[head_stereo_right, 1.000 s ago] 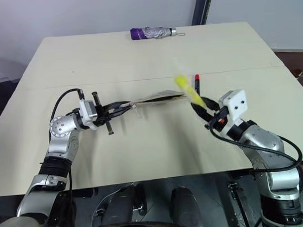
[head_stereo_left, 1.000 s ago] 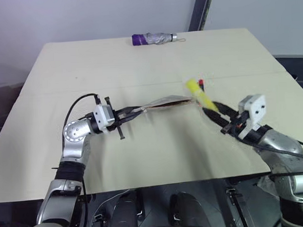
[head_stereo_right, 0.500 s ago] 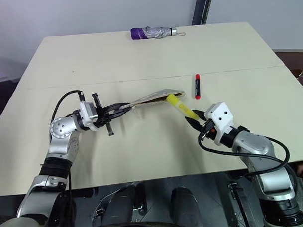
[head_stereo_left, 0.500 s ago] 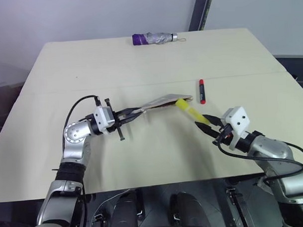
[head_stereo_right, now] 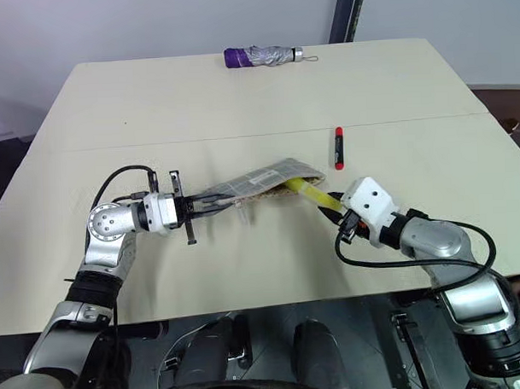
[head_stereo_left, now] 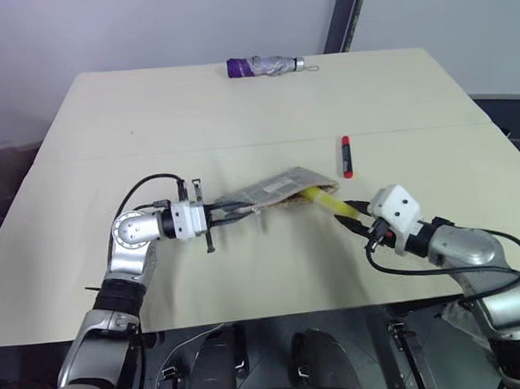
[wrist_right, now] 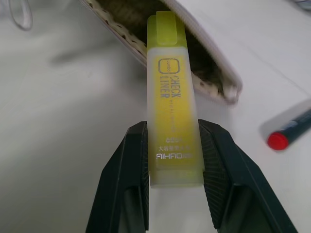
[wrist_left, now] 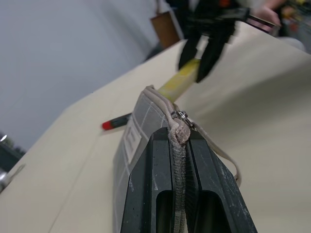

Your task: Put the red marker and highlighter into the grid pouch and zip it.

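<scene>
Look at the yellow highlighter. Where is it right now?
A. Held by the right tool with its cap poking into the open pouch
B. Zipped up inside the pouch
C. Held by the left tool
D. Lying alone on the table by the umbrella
A: the right tool is clamped on the highlighter, whose cap end sits in the open mouth of the grid pouch.

red marker [head_stereo_left: 346, 155] lies near the grid pouch [head_stereo_left: 273, 189]; table [head_stereo_left: 197, 103] around is open.

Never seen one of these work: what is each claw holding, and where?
Left gripper pinches the grid pouch by its zipper edge; right gripper clamps the highlighter near its back end.
</scene>
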Tool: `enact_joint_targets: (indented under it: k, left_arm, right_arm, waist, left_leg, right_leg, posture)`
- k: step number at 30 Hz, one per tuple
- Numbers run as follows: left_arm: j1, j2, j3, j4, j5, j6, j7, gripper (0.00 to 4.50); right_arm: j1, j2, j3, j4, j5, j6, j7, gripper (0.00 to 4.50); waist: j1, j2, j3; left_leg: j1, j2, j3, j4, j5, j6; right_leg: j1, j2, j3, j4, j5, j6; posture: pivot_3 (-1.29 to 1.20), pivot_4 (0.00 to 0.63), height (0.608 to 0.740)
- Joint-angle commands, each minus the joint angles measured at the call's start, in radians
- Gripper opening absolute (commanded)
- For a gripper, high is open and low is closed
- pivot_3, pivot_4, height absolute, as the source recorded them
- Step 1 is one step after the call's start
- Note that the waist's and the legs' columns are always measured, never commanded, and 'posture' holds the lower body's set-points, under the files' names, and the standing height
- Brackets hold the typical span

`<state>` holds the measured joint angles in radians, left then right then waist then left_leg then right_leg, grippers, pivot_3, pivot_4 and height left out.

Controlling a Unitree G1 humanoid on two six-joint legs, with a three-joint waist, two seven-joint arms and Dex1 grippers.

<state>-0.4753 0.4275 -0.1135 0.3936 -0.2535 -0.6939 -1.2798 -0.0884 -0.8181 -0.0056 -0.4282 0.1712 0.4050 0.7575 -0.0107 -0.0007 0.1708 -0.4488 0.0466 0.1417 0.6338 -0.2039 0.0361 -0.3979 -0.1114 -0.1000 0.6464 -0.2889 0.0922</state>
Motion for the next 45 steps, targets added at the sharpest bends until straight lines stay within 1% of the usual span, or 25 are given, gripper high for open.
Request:
enact_joint_targets:
  k: [1, 4, 7, 12, 13, 17, 18, 19, 20, 22, 23, 24, 27, 28, 29, 31, 35, 37, 40, 43, 45]
  left_arm:
    - [-0.034, 0.004, -0.023, 0.011, -0.013, -0.05, -0.035, 0.0]
    - [-0.049, 0.0, -0.035, 0.023, -0.036, -0.053, -0.058, 0.0]
    - [-0.058, -0.007, -0.036, 0.021, -0.063, -0.029, -0.076, 0.0]
    - [-0.059, -0.013, -0.022, 0.006, -0.103, 0.022, -0.081, 0.0]
    - [-0.059, -0.014, -0.018, 0.004, -0.105, 0.029, -0.076, 0.0]
    - [-0.055, -0.012, 0.0, 0.003, -0.108, 0.059, -0.048, 0.0]
    - [-0.053, -0.011, 0.003, 0.004, -0.108, 0.063, -0.044, 0.0]
    - [-0.05, -0.011, 0.007, 0.006, -0.108, 0.069, -0.038, 0.0]
    - [-0.046, -0.012, 0.016, 0.015, -0.108, 0.079, -0.022, 0.0]
    - [-0.042, -0.012, 0.029, 0.033, -0.102, 0.083, -0.002, 0.0]
    - [-0.041, -0.012, 0.031, 0.036, -0.1, 0.082, 0.002, 0.0]
    - [-0.039, -0.011, 0.032, 0.035, -0.098, 0.081, 0.003, 0.0]
    - [-0.028, -0.008, 0.047, 0.039, -0.088, 0.089, 0.032, 0.0]
    - [-0.024, -0.006, 0.05, 0.042, -0.083, 0.085, 0.04, 0.0]
    - [-0.019, -0.004, 0.051, 0.042, -0.081, 0.083, 0.044, 0.0]
    - [-0.008, -0.002, 0.053, 0.036, -0.079, 0.084, 0.055, 0.0]
    - [0.012, 0.003, 0.047, 0.019, -0.071, 0.079, 0.066, 0.0]
    - [0.016, 0.003, 0.044, 0.015, -0.068, 0.078, 0.069, 0.0]
    - [0.015, 0.003, 0.037, 0.013, -0.064, 0.073, 0.068, 0.0]
    - [0.014, 0.001, 0.034, 0.011, -0.061, 0.072, 0.07, 0.0]
    - [0.014, 0.0, 0.035, 0.01, -0.059, 0.078, 0.076, 0.0]
  right_arm:
    - [-0.07, -0.072, 0.079, -0.02, -0.116, -0.099, 0.053, 0.88]
    - [-0.163, -0.071, 0.159, 0.002, -0.191, -0.173, 0.073, 0.88]
    - [-0.242, -0.02, 0.224, 0.03, -0.239, -0.217, 0.07, 0.88]
    - [-0.283, 0.036, 0.289, 0.109, -0.344, -0.321, 0.031, 0.88]
    - [-0.283, 0.049, 0.283, 0.118, -0.334, -0.314, 0.032, 0.88]
    - [-0.269, 0.064, 0.222, 0.111, -0.271, -0.291, 0.048, 2.92]
    - [-0.263, 0.061, 0.21, 0.104, -0.263, -0.287, 0.052, 3.34]
    - [-0.253, 0.057, 0.196, 0.094, -0.255, -0.281, 0.053, 3.96]
    - [-0.21, 0.065, 0.132, 0.028, -0.139, -0.211, 0.076, 4.24]
    - [-0.139, 0.087, 0.019, -0.081, 0.07, -0.082, 0.103, 4.24]
    - [-0.116, 0.093, -0.018, -0.12, 0.143, -0.028, 0.108, 4.24]
    - [-0.105, 0.092, -0.039, -0.144, 0.182, 0.011, 0.107, 4.24]
    - [-0.044, 0.148, -0.195, -0.244, 0.467, 0.184, 0.017, 4.24]
    - [-0.035, 0.169, -0.235, -0.255, 0.519, 0.211, -0.017, 4.24]
    - [-0.035, 0.184, -0.258, -0.252, 0.528, 0.221, -0.052, 4.24]
    - [-0.054, 0.21, -0.267, -0.203, 0.444, 0.218, -0.157, 4.24]
    - [-0.117, 0.238, -0.249, -0.002, 0.215, 0.209, -0.404, 4.24]
    - [-0.157, 0.255, -0.24, 0.096, 0.156, 0.212, -0.477, 4.24]
    - [-0.22, 0.291, -0.225, 0.226, 0.13, 0.207, -0.508, 4.24]
    - [-0.309, 0.338, -0.203, 0.383, 0.114, 0.142, -0.499, 4.24]
    - [-0.354, 0.348, -0.18, 0.476, 0.077, 0.079, -0.493, 4.24]
  waist:
    - [0.0, 0.0, 0.0]
    - [-0.001, -0.001, 0.0]
    - [-0.003, -0.001, 0.0]
    - [0.001, -0.001, 0.001]
    - [0.001, -0.001, 0.001]
    - [0.0, -0.001, 0.001]
    - [0.0, -0.001, 0.001]
    - [0.0, -0.001, 0.001]
    - [-0.001, -0.001, 0.001]
    - [0.005, -0.001, 0.001]
    - [0.005, -0.001, 0.001]
    - [0.004, -0.001, 0.001]
    - [0.001, -0.002, 0.001]
    - [0.0, -0.002, 0.001]
    - [0.0, -0.002, 0.001]
    - [-0.002, -0.001, 0.001]
    - [-0.001, -0.001, 0.001]
    - [0.0, -0.001, 0.001]
    - [-0.002, -0.001, 0.001]
    - [-0.007, -0.001, 0.001]
    - [-0.008, 0.0, 0.001]
  left_leg:
    - [0.0, 0.0, 0.0, 0.0, 0.0, 0.0]
    - [0.0, 0.0, 0.0, 0.0, 0.0, 0.0]
    - [-0.002, 0.0, 0.0, 0.0, 0.0, 0.0]
    - [-0.003, 0.0, 0.0, 0.001, 0.0, 0.0]
    - [-0.003, 0.0, 0.0, 0.001, 0.001, 0.0]
    - [-0.004, 0.0, 0.0, 0.005, 0.0, 0.001]
    - [-0.004, 0.001, 0.0, 0.006, 0.0, 0.001]
    - [-0.004, 0.001, 0.0, 0.007, -0.001, 0.002]
    - [-0.004, 0.001, 0.0, 0.007, -0.001, 0.002]
    - [-0.004, 0.002, -0.001, 0.01, -0.002, 0.003]
    - [-0.006, 0.002, -0.002, 0.01, -0.002, 0.003]
    - [-0.008, 0.002, -0.003, 0.012, -0.003, 0.004]
    - [-0.009, 0.002, -0.003, 0.013, -0.003, 0.005]
    - [-0.009, 0.002, -0.004, 0.013, -0.003, 0.005]
    - [-0.009, 0.002, -0.005, 0.013, -0.003, 0.005]
    - [-0.009, 0.002, -0.005, 0.013, -0.003, 0.004]
    - [-0.009, 0.001, -0.004, 0.014, -0.004, 0.003]
    - [-0.01, 0.001, -0.004, 0.014, -0.003, 0.004]
    - [-0.013, 0.001, -0.003, 0.014, -0.003, 0.005]
    - [-0.013, 0.001, -0.003, 0.013, -0.002, 0.005]
    - [-0.012, 0.001, -0.002, 0.013, -0.002, 0.005]
  right_leg:
    - [-0.001, 0.0, 0.0, 0.0, -0.001, -0.002]
    - [-0.001, 0.0, 0.0, 0.0, -0.001, -0.002]
    - [0.001, 0.0, 0.0, 0.001, 0.001, 0.001]
    - [0.001, 0.001, -0.001, 0.001, 0.001, 0.002]
    - [0.001, 0.002, -0.001, 0.001, 0.001, 0.002]
    - [0.002, 0.003, -0.001, 0.003, 0.001, 0.002]
    - [0.002, 0.003, -0.001, 0.003, 0.001, 0.002]
    - [0.002, 0.003, -0.001, 0.003, 0.001, 0.002]
    - [0.002, 0.003, -0.001, 0.003, 0.001, 0.002]
    - [0.003, 0.002, -0.001, 0.004, 0.001, 0.002]
    - [0.003, 0.001, -0.003, 0.004, 0.001, 0.002]
    - [0.003, 0.001, -0.003, 0.004, 0.001, 0.002]
    - [0.003, 0.0, -0.004, 0.004, 0.001, 0.002]
    - [0.003, 0.0, -0.005, 0.004, 0.001, 0.001]
    - [0.003, 0.0, -0.005, 0.004, 0.002, 0.001]
    - [0.003, 0.0, -0.005, 0.003, 0.002, 0.0]
    - [-0.002, -0.001, -0.005, 0.003, 0.001, -0.003]
    - [-0.003, -0.001, -0.005, 0.003, 0.001, -0.003]
    - [-0.002, -0.001, -0.005, 0.004, 0.002, 0.0]
    - [-0.002, 0.001, -0.005, 0.004, 0.004, 0.002]
    - [-0.002, 0.003, -0.005, 0.005, 0.004, 0.003]
  posture:
    - [0.0, 0.15, 0.74]
    - [0.0, 0.15, 0.74]
    - [0.0, 0.15, 0.74]
    - [0.0, 0.15, 0.74]
    - [0.0, 0.15, 0.74]
    - [0.0, 0.15, 0.74]
    - [0.0, 0.15, 0.74]
    - [0.0, 0.15, 0.74]
    - [0.0, 0.15, 0.74]
    - [0.0, 0.15, 0.74]
    - [0.0, 0.15, 0.74]
    - [0.0, 0.15, 0.74]
    - [0.0, 0.15, 0.74]
    - [0.0, 0.15, 0.74]
    - [0.0, 0.15, 0.74]
    - [0.0, 0.15, 0.74]
    - [0.0, 0.15, 0.74]
    - [0.0, 0.15, 0.74]
    - [0.0, 0.15, 0.74]
    - [0.0, 0.15, 0.74]
    - [0.0, 0.15, 0.74]
